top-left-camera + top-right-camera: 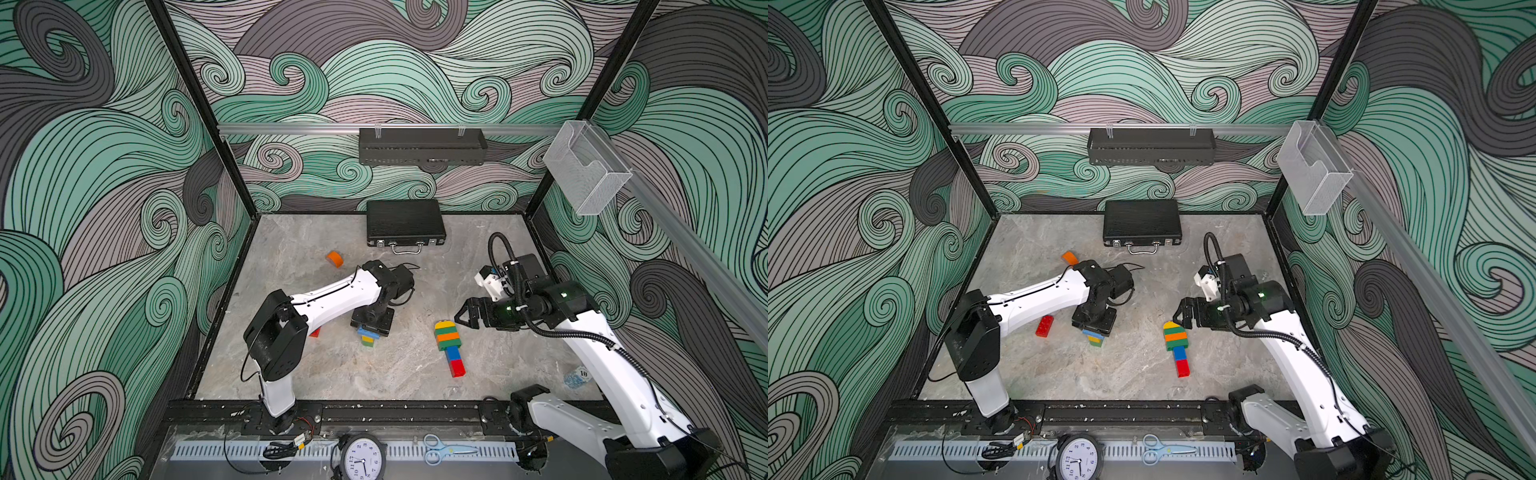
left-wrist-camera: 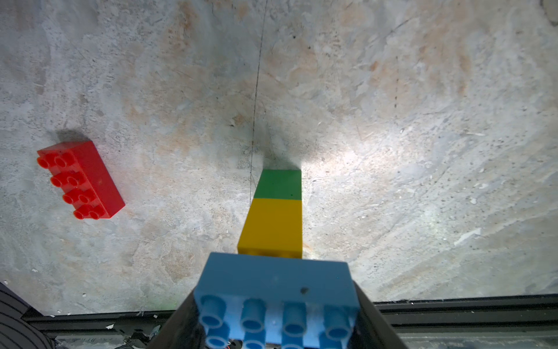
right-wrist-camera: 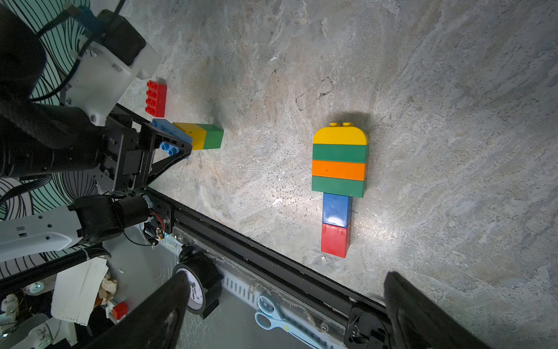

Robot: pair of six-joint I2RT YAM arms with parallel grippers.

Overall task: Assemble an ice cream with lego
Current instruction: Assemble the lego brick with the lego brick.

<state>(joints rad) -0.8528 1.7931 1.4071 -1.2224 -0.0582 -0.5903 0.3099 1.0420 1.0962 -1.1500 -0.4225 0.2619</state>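
Blue brick [image 2: 276, 278] of a half-built stack [image 2: 271, 226] sat clamped in left gripper [image 1: 371, 324]; right gripper [image 1: 464, 315] gaped. Next likely: fetch red brick [image 1: 1044, 326], nine o'clock.

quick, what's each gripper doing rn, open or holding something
Left gripper: closed on the blue brick, with a yellow brick and a green brick attached to it.
Right gripper: open, holding nothing.

Red brick [image 2: 80, 179], blue-yellow-green stack [image 2: 273, 226], grey marbled table [image 2: 407, 90], green swirled walls [image 1: 104, 187]
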